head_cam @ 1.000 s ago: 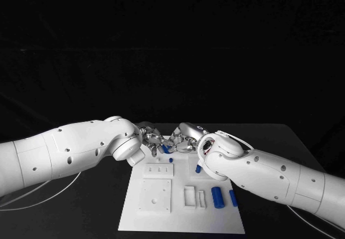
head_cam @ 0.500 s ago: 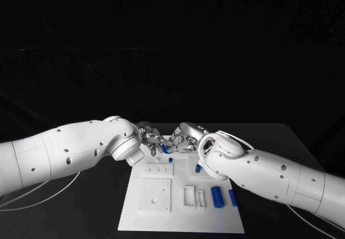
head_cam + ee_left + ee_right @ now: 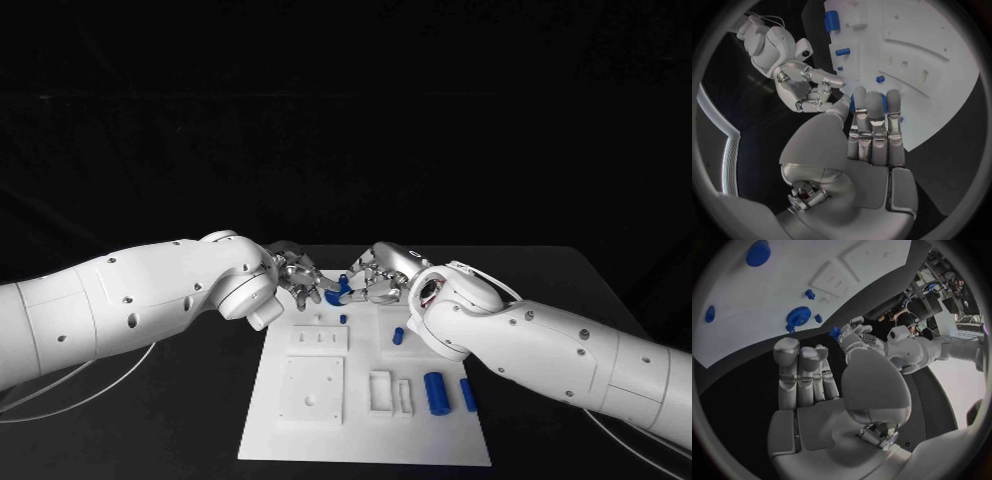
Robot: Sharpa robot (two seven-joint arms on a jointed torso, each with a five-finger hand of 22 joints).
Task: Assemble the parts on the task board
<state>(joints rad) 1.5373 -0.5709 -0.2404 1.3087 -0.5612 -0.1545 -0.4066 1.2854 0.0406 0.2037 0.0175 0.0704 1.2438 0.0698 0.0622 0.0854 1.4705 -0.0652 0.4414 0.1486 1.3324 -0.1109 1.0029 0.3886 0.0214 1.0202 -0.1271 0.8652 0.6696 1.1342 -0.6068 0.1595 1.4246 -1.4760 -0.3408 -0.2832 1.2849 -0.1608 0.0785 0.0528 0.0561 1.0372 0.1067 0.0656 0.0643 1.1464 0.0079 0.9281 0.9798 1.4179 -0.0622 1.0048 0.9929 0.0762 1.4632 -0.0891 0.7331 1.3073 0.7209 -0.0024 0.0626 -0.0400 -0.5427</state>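
Observation:
The white task board (image 3: 368,400) lies in the middle of the black table. Above its far edge my left hand (image 3: 296,276) pinches a small blue part (image 3: 340,291) at its fingertips; the right wrist view shows this blue part (image 3: 835,332) held by the left hand (image 3: 856,334). My right hand (image 3: 379,279) hovers just beside it with fingers curled and nothing in them, and I cannot tell whether it touches the part. In the wrist views, my left hand (image 3: 873,131) and right hand (image 3: 811,377) fill the middle.
On the board lie a small blue peg (image 3: 345,319), a short blue piece (image 3: 398,336), and two blue cylinders (image 3: 436,392) (image 3: 467,395) near white raised blocks (image 3: 389,394). A blue disc-shaped part (image 3: 799,316) stands on the board. Both white forearms flank the board.
Both hands have shifted slightly away from me above the board's far edge. The parts on the board have not moved.

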